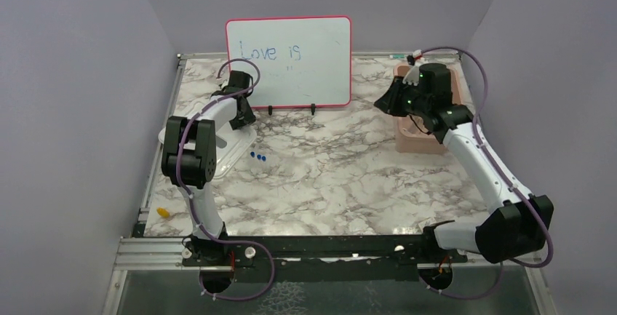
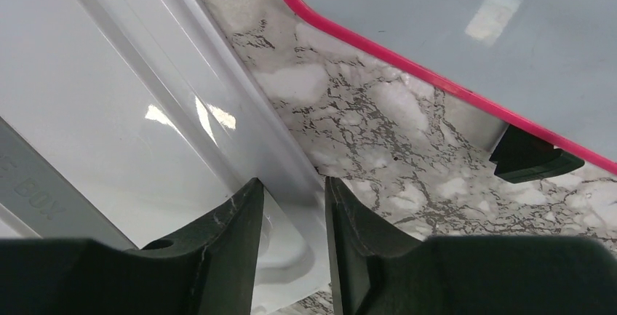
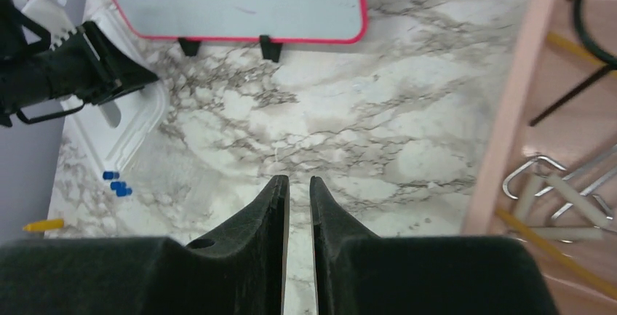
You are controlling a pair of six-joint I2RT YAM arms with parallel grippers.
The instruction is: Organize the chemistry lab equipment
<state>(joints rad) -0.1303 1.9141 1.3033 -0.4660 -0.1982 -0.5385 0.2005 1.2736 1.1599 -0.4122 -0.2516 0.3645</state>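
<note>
Tubes (image 1: 257, 157), lying before the whiteboard's (image 1: 288, 60) left end, look light, round and slippery, so grip mid-body; left claw (image 2: 292, 184) stands apart over the lid (image 2: 109, 75), right claw (image 3: 297, 180) narrowly apart, empty.

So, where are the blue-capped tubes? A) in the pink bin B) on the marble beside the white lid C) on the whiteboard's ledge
B: the blue-capped tubes lie on the marble table beside the white lid, far from the pink bin.
</note>
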